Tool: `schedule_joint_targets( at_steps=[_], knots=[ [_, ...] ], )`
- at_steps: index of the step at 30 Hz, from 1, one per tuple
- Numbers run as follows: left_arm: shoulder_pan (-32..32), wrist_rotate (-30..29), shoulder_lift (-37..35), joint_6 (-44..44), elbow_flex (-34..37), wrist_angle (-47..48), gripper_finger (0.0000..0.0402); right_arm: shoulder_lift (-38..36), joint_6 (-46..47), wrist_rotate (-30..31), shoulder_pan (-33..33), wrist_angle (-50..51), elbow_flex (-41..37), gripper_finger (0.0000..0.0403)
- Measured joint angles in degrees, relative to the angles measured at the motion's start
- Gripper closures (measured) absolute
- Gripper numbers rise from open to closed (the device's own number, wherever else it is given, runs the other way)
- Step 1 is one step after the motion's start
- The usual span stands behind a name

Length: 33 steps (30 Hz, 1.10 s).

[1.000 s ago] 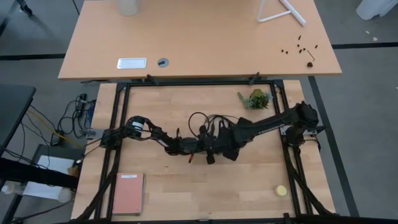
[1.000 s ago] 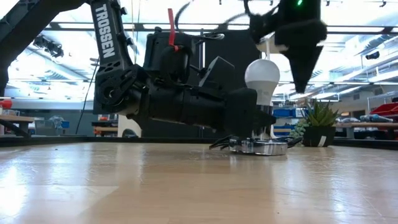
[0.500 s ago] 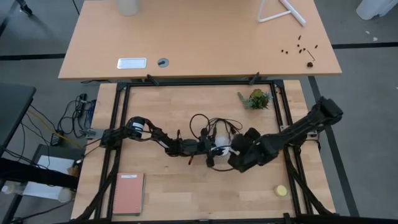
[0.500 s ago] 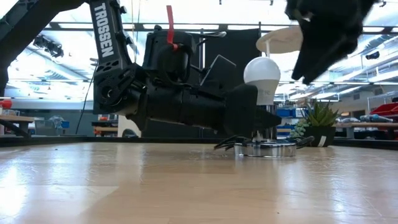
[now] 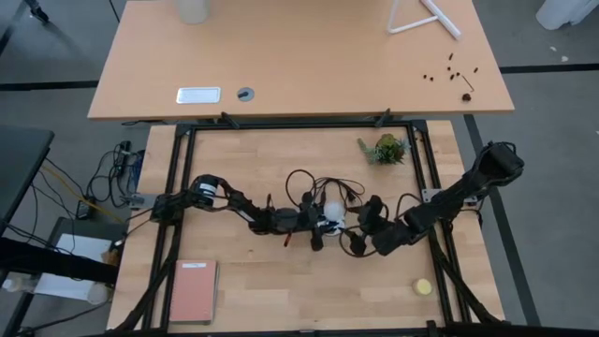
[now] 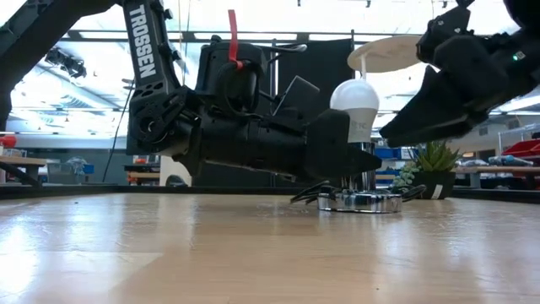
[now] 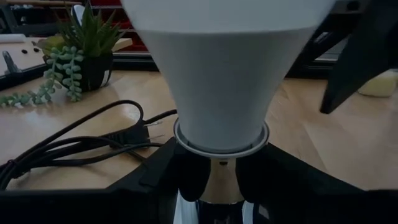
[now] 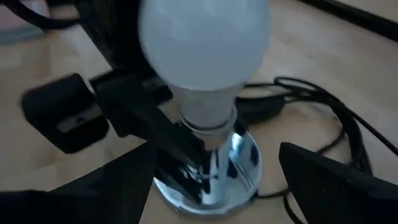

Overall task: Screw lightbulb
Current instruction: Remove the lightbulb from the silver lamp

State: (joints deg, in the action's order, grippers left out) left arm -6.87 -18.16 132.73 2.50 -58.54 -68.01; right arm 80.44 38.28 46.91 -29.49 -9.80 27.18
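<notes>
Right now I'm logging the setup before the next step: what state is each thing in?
lightbulb: upright, seated in the socket.
lamp base: flat on the table, socket stem clamped.
left gripper: jaws shut on the socket stem under the bulb.
right gripper: jaws open, apart from the bulb.
black cord: loose on the table.

Two dark, near-black jointed arms. Left arm [image 6: 169,110]: white "TROSSEN" lettering down upper link, round joint housing, boxy wrist block, red tab on top, thin black cables looping above. Right arm [image 5: 449,198]: slim matte-black links, angular wedge-shaped fingers.
</notes>
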Motion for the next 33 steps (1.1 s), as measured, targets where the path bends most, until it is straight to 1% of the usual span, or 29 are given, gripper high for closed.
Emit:
schedule_joint_targets(
  at_steps=[4, 10, 18, 21, 23, 26, 29, 31, 33],
  knots=[
    [-0.01, -0.36, 0.0, 0.44, 0.0, 0.04, 0.0218, 0.0, -4.85, 0.03, 0.78, -6.62, -2.62, 0.0055],
    [0.02, -0.74, -0.02, 0.58, 0.0, 0.25, 0.0218, 0.0, -12.71, -0.85, 2.98, -12.93, -3.44, 0.0055],
    [-0.05, -1.05, -0.02, 0.87, -0.01, 0.34, 0.0218, 0.01, -19.72, -6.38, 8.4, -17.02, -3.44, 0.0055],
    [-0.05, -1.13, -0.02, 0.92, 0.0, 0.31, 0.0218, 0.0, -20.76, -7.07, 9.33, -15.38, -3.41, 0.0055],
    [-0.05, -1.28, -0.02, 0.94, 0.0, 0.33, 0.0218, 0.0, -19.71, -6.13, 9.26, -12.11, -3.35, 0.0055],
    [0.0, -1.56, -0.02, 0.92, -0.02, 0.4, 0.0218, -0.24, -13.12, -3.29, 8.44, -6.65, -3.04, 0.0055],
    [0.02, -1.61, -0.02, 0.9, -0.02, 0.37, 0.0218, -0.86, -3.73, 3.31, 6.92, 0.54, -3.08, 0.0055],
    [0.02, -1.72, -0.02, 0.71, 0.02, 0.42, 0.0218, -0.87, -0.61, 6.21, 5.93, 4.23, -3.94, 0.0055],
    [0.02, -1.62, -0.02, 0.76, 0.02, 0.44, 0.0218, -1.33, -0.34, 5.34, 4.58, 0.54, -3.39, 0.0055]
  ],
)
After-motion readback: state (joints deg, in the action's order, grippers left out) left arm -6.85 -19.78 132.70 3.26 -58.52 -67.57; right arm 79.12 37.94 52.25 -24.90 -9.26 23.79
